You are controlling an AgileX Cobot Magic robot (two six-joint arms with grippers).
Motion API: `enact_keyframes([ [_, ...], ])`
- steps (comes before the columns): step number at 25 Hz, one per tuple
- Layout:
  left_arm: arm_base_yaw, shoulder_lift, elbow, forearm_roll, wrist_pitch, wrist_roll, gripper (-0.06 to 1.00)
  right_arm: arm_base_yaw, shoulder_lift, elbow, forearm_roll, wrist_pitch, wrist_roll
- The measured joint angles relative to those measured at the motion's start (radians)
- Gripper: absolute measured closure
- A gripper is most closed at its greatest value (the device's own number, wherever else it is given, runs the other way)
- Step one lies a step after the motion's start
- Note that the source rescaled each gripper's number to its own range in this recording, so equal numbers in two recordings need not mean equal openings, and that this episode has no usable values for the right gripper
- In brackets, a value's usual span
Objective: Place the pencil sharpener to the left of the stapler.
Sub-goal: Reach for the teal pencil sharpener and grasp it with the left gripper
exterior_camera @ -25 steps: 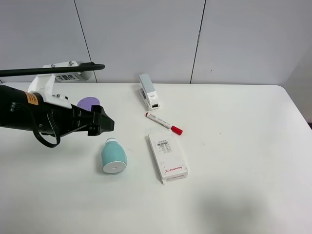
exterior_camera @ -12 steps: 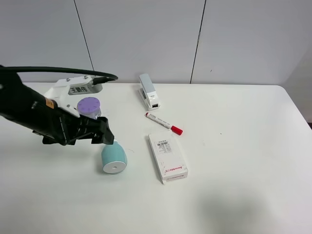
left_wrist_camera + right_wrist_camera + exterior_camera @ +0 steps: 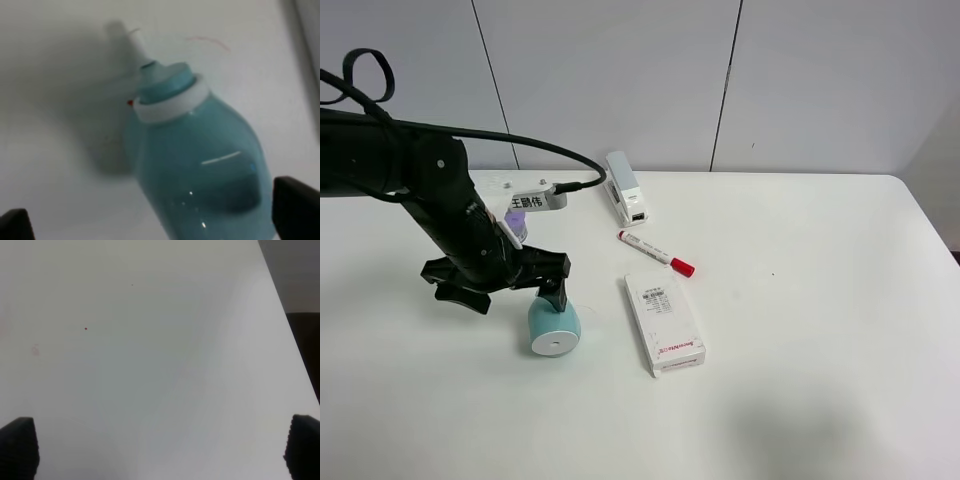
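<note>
The teal pencil sharpener (image 3: pixel 553 322) lies on its side on the white table, white round face toward the front edge. In the left wrist view its body (image 3: pixel 200 170) and white-ringed cap end fill the frame. My left gripper (image 3: pixel 510 291) points down just behind it, open wide; the sharpener's cap end sits between the fingertips, close to the right-hand one (image 3: pixel 559 292), and I cannot tell whether they touch. The white and grey stapler (image 3: pixel 623 188) stands at the back, right of the sharpener. My right gripper (image 3: pixel 160 450) is open over bare table.
A white marker with a red cap (image 3: pixel 655 252) and a flat white labelled box (image 3: pixel 664 322) lie right of the sharpener. A purple-lidded container (image 3: pixel 517 221) is mostly hidden behind my left arm. The table's right edge (image 3: pixel 287 325) shows in the right wrist view.
My left arm has swung forward and tipped its gripper downward, lowering it from left of the sharpener to just behind its cap end. The sharpener has not moved.
</note>
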Motion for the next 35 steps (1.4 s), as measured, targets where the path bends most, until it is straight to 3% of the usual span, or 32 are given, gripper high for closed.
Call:
enact_keyframes([
  [3,-0.003,0.005,0.000,-0.002,-0.033,-0.012,0.27,0.000,0.000,0.000,0.000,0.000,0.000],
  [8,-0.056,0.006,0.000,-0.048,-0.117,-0.005,0.28,0.000,0.000,0.000,0.000,0.000,0.000],
  [11,-0.090,0.006,0.000,-0.105,-0.163,0.036,0.20,0.000,0.000,0.000,0.000,0.000,0.000],
  [13,-0.101,0.006,0.000,-0.111,-0.163,0.068,0.07,0.000,0.000,0.000,0.000,0.000,0.000],
  [16,-0.101,0.006,0.000,-0.113,-0.157,0.096,-0.02,0.000,0.000,0.000,0.000,0.000,0.000],
  [24,-0.090,0.006,0.000,-0.125,-0.161,0.128,-0.03,0.000,0.000,0.000,0.000,0.000,0.000],
  [28,-0.062,0.006,0.000,-0.108,-0.107,0.119,-0.03,0.000,0.000,0.000,0.000,0.000,0.000],
  [35,-0.036,0.006,0.000,-0.084,-0.035,0.017,-0.03,0.000,0.000,0.000,0.000,0.000,0.000],
])
